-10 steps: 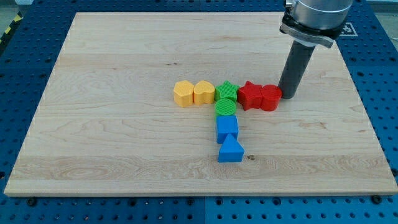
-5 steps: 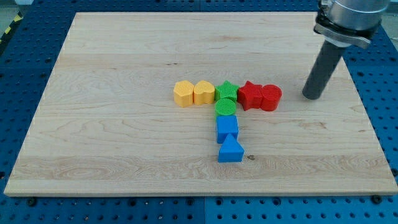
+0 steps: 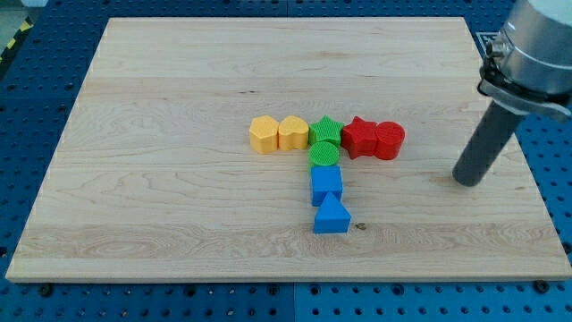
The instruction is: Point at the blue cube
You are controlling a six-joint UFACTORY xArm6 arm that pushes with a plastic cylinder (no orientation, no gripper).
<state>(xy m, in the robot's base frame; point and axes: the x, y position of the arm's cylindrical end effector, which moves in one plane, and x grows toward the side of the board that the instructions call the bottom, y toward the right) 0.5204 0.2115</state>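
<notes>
The blue cube [image 3: 326, 185] lies at the board's middle, just below a green cylinder [image 3: 324, 155] and just above a blue triangular block [image 3: 332, 216]. My tip [image 3: 466, 182] rests on the board far to the right of the blue cube, at about the same height in the view, with bare wood between them. It touches no block.
A row of blocks runs above the blue cube: a yellow hexagon [image 3: 264, 134], a yellow heart [image 3: 293, 133], a green star [image 3: 326, 129], a red star [image 3: 360, 136] and a red cylinder [image 3: 389, 140]. The wooden board [image 3: 179, 89] lies on a blue pegboard table [image 3: 554, 179].
My tip has moved away from the red cylinder, going right and toward the view's bottom. No block has moved.
</notes>
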